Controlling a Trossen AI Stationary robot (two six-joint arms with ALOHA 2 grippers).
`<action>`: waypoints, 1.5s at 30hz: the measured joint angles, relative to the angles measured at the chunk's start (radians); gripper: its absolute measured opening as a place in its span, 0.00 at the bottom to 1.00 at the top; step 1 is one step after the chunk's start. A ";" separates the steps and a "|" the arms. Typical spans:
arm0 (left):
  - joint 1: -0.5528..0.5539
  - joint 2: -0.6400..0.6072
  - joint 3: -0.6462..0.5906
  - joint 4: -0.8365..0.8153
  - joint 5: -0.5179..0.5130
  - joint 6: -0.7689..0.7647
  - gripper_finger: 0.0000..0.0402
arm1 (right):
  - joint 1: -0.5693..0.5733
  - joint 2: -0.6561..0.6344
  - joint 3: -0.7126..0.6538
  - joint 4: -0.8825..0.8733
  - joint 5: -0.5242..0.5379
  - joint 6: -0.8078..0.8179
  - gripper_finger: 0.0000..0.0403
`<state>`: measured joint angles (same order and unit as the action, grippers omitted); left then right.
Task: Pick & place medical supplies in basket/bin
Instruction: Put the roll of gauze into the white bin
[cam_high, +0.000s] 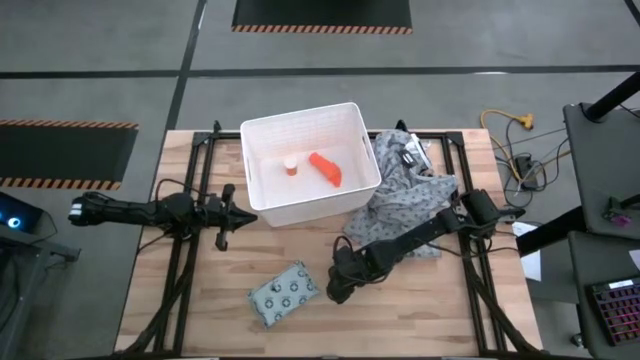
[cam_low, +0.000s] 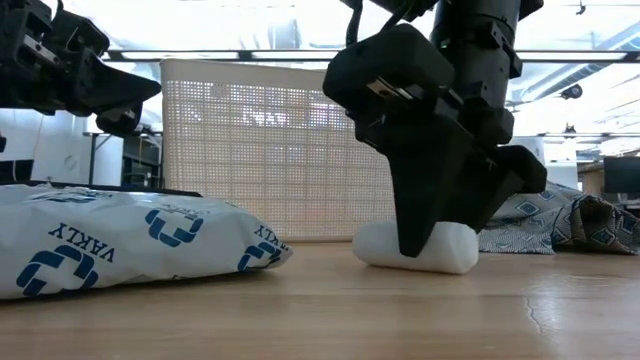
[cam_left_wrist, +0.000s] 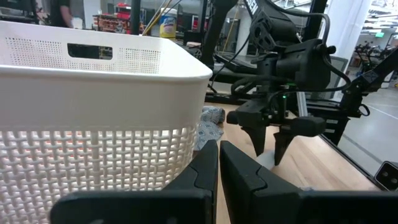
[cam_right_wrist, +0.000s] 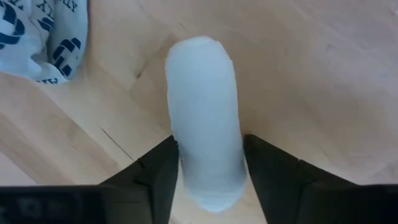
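Note:
The white cylinder (cam_right_wrist: 205, 112) lies on its side on the wooden table, also visible in the low view (cam_low: 458, 250). My right gripper (cam_right_wrist: 210, 180) stands over it (cam_high: 338, 288), shut on it. The teal-grey dotted packet (cam_high: 285, 295) lies flat to the cylinder's left. The white perforated bin (cam_high: 300, 115) stands at the table's far middle, with the orange-red tapered piece (cam_high: 325, 168) and the small white round cap (cam_high: 290, 165) inside on its floor. My left gripper (cam_high: 245, 213) waits shut beside the bin's near left corner. My right gripper pinches the white cylinder between its two fingers, one on each long side (cam_right_wrist: 183, 155). The fingers (cam_low: 420, 215) come from above, pointing down, and lie across the cylinder. The cylinder lies level with its underside on the table (cam_low: 440, 268).
A large grey patterned cloth (cam_high: 410, 185) is heaped to the right of the bin, reaching toward my right arm. The bin's wall (cam_low: 270, 150) stands just behind the cylinder. Bare wood (cam_high: 420, 310) shows at the near right.

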<state>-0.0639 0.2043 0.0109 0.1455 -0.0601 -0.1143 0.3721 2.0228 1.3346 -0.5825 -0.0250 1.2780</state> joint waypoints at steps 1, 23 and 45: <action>0.000 0.000 0.000 0.000 0.000 0.000 0.00 | 0.000 0.000 0.000 -0.002 0.000 -0.008 0.41; 0.000 0.000 0.000 0.000 0.000 0.000 0.00 | -0.074 -0.117 0.030 -0.001 0.044 -0.277 0.16; 0.000 -0.002 0.000 0.000 0.000 0.000 0.00 | -0.347 -0.461 0.034 0.277 0.398 -0.867 0.17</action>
<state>-0.0639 0.2025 0.0109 0.1455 -0.0605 -0.1143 0.0246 1.5621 1.3682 -0.3051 0.3734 0.4112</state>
